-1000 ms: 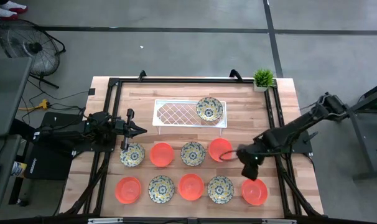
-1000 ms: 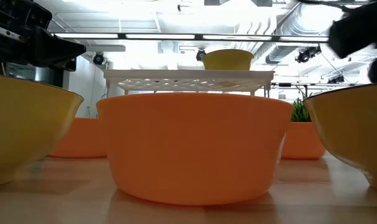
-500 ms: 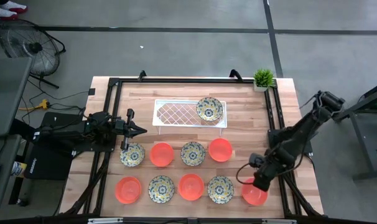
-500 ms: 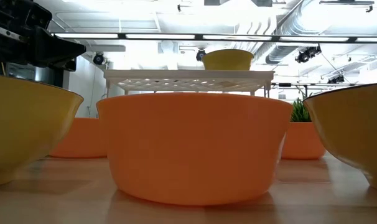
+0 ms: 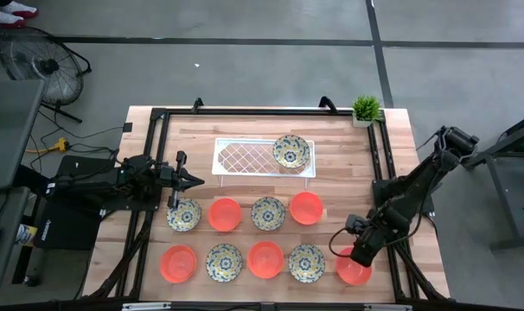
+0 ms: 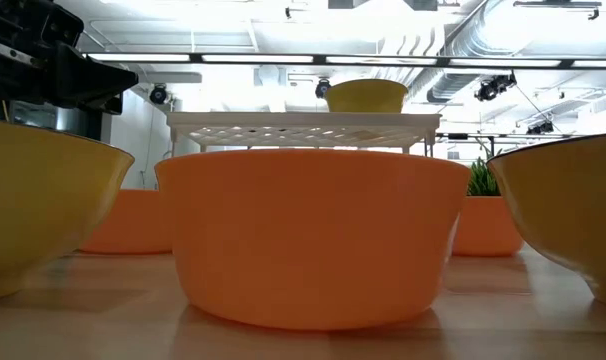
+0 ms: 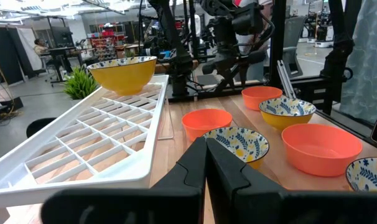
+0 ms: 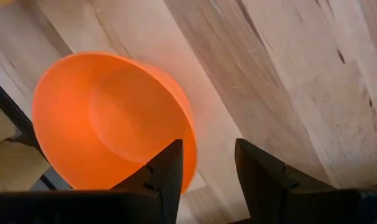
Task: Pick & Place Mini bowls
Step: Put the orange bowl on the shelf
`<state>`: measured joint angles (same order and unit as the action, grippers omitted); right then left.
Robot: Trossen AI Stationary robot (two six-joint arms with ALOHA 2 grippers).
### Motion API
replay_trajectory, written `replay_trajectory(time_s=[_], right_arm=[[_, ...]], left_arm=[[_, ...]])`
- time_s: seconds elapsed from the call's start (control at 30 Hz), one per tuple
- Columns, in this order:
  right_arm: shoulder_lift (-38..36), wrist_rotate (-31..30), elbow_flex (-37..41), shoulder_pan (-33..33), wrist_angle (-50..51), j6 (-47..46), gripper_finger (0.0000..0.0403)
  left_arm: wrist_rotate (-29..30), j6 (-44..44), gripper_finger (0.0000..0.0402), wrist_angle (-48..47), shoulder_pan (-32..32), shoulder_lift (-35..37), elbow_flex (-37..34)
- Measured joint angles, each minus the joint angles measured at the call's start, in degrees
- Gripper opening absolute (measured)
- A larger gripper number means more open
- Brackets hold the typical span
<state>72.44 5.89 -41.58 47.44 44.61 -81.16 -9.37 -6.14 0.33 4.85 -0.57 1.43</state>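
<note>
Orange bowl [image 5: 355, 269] sits at the right end of the counter's [image 5: 340, 164] near row, and your right end effector [image 5: 361, 255] hangs just above its rim, fingers apart, one lined up to drop inside the wall and one outside, likely for a rim pinch. One patterned bowl [image 5: 290, 151] already rests on the tray [image 5: 245, 157]; nine others lie in two rows. Your left end effector [image 5: 189, 180] waits beside the tray's left end, fingers together.
</note>
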Motion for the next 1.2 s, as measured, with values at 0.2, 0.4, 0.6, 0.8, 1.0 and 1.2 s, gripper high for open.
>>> replay_trajectory(time_s=[0.2,0.4,0.6,0.8,1.0,1.2], right_arm=[[0.53,-0.82,0.04,1.28,-2.01,0.16,0.0133],[4.19,-0.69,0.04,2.27,-2.31,1.68,0.0133],[5.84,-0.89,0.06,2.23,-3.85,2.75,0.0133],[5.86,-1.13,0.06,2.15,-3.77,3.20,0.0120],[5.86,-1.20,0.06,2.07,-3.73,4.11,0.0079],[5.86,-1.27,0.06,2.07,-3.29,4.26,0.0034]], left_arm=[[-0.01,0.01,0.0000,0.01,0.00,0.00,0.00],[0.01,0.01,0.0000,-0.01,-0.01,0.01,0.00],[0.01,0.00,0.0000,0.01,0.00,0.01,-0.01],[0.00,0.01,0.0000,0.01,0.00,0.00,-0.01],[0.01,0.00,0.0000,0.00,-0.01,-0.01,0.00],[-0.01,-0.01,0.0000,0.01,0.01,0.01,0.00]])
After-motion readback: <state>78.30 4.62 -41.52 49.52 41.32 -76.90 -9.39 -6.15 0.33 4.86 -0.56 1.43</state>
